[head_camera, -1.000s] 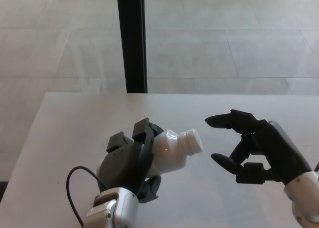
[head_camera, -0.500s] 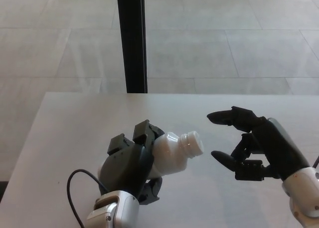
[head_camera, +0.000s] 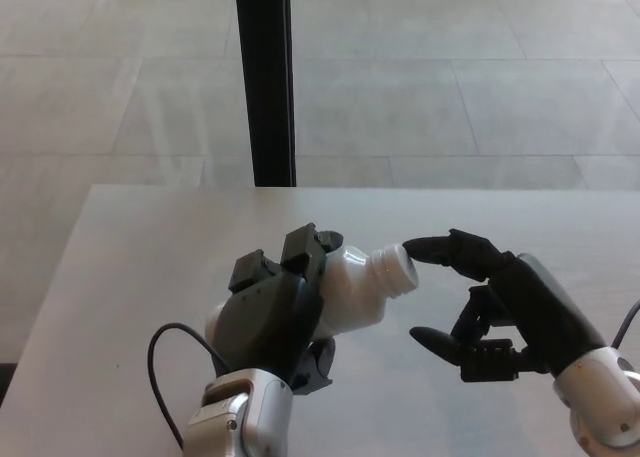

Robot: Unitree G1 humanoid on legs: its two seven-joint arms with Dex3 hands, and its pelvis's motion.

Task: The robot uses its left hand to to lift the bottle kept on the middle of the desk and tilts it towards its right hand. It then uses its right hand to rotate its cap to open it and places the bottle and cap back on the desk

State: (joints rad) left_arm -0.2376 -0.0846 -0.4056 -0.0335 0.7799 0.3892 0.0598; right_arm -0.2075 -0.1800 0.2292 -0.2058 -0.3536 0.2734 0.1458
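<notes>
— Which way does the bottle [head_camera: 345,292] point?
— Long axis tilted, neck toward the desk's right edge, above mid-desk. The left hand [head_camera: 275,312] is clamped round it.
— And the right hand [head_camera: 490,307]?
— Fingers spread, a fingertip perhaps touching the neck.
— Surroundings?
— Pale grey desk [head_camera: 130,247], tiled floor [head_camera: 450,87], black post [head_camera: 265,77]. White plastic bottle.

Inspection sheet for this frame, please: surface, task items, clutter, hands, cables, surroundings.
Surface: pale desk, bare where visible.
Task items: white bottle held off the desk, tilted toward the right hand; its cap looks in place.
Clutter: nothing seen.
Hands: left hand shut on the bottle; right hand open, one fingertip at the cap.
Cables: black cable looping beside the left wrist.
Surroundings: tiled floor, black post behind the desk.
</notes>
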